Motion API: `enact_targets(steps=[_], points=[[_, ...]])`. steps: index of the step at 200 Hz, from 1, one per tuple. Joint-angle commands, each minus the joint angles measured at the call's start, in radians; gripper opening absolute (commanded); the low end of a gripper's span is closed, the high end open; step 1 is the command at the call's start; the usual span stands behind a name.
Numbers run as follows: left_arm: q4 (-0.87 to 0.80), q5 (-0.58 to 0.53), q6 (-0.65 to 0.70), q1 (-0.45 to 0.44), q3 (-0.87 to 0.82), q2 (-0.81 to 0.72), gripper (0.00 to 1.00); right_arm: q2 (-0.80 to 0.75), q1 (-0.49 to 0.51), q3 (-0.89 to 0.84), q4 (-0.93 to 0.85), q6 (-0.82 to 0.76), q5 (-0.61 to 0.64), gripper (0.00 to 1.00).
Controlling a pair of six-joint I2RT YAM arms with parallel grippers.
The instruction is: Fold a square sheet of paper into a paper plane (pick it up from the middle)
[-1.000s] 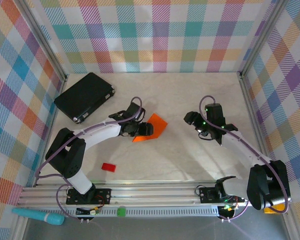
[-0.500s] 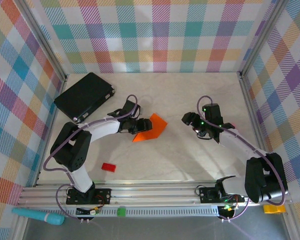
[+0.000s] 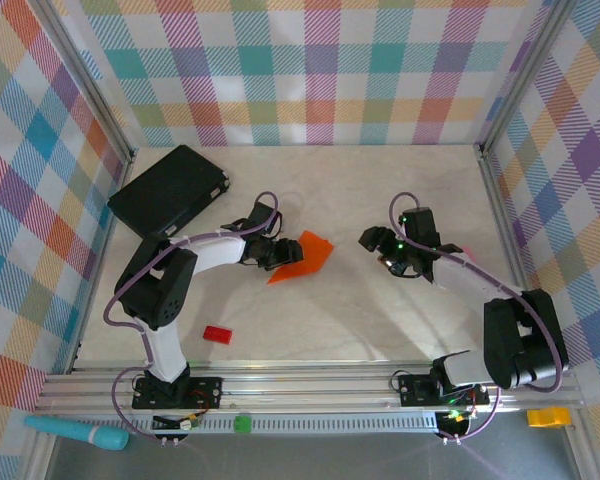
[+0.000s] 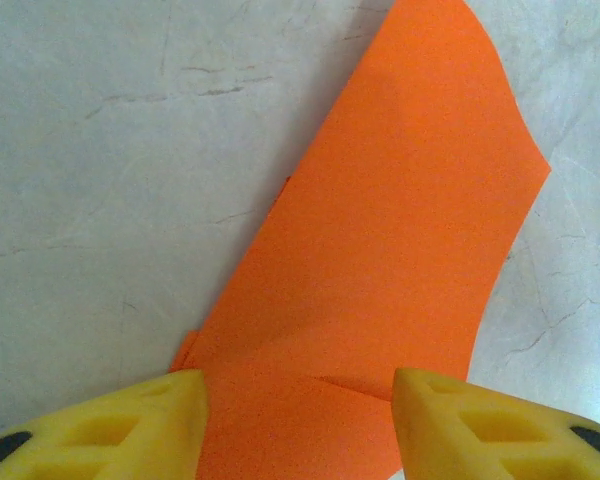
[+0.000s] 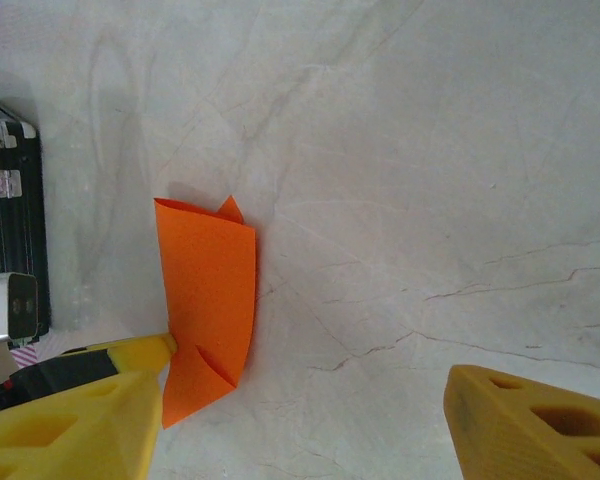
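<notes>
On the table [image 3: 380, 190], from the top view, we list:
- Paper [image 3: 305, 255]: orange, lying at the centre, already folded into a narrow piece with angled edges, not yet a dart.
- Left gripper [image 3: 272, 253]: at the paper's left end, over its edge.
- Right gripper [image 3: 378, 250]: near the paper's right side but apart from it, with bare table between.
- Case [image 3: 168, 192]: black, at the far left, well apart from the work.
- Red block [image 3: 217, 334]: near the front left, apart from everything else.

Left wrist view:
- Paper [image 4: 380, 250]: runs away from the camera as a long strip. Layered edges show at its near left, and a short crease lies close to the right fingertip.
- Fingers [image 4: 110, 425]: yellow, set apart on either side of the paper's near end. The jaws stand at a middling gap. We cannot tell whether they press the paper's edges or only flank them.

Right wrist view:
- Paper [image 5: 208, 300]: lies flat at the left, one small corner poking out at its top.
- Case [image 5: 10, 230]: at the left margin.
- Fingers [image 5: 540, 425]: jaws wide, with nothing between them.

Step in hand, as we judge it: mid-fold, the left gripper setting up on the near end and the right gripper moving in towards the paper. The next move calls for pinning one end while the other side is lifted and creased along the length. The thin sheet may slide or buckle unless the pinned end is held firm.
</notes>
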Motion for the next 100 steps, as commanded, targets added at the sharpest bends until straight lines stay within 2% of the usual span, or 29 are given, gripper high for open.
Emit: enact_targets(steps=[1, 57, 100], points=[[0.015, 0.039, -0.041, 0.002, -0.010, 0.031, 0.50, 0.035, 0.037, -0.005, 0.051, 0.061, -0.039, 0.73], [0.067, 0.072, -0.154, -0.013, -0.077, 0.015, 0.46, 0.158, 0.204, 0.000, 0.175, 0.236, -0.042, 0.65], [0.058, 0.045, -0.158, -0.014, -0.078, 0.009, 0.44, 0.258, 0.282, -0.002, 0.311, 0.341, -0.051, 0.56]])
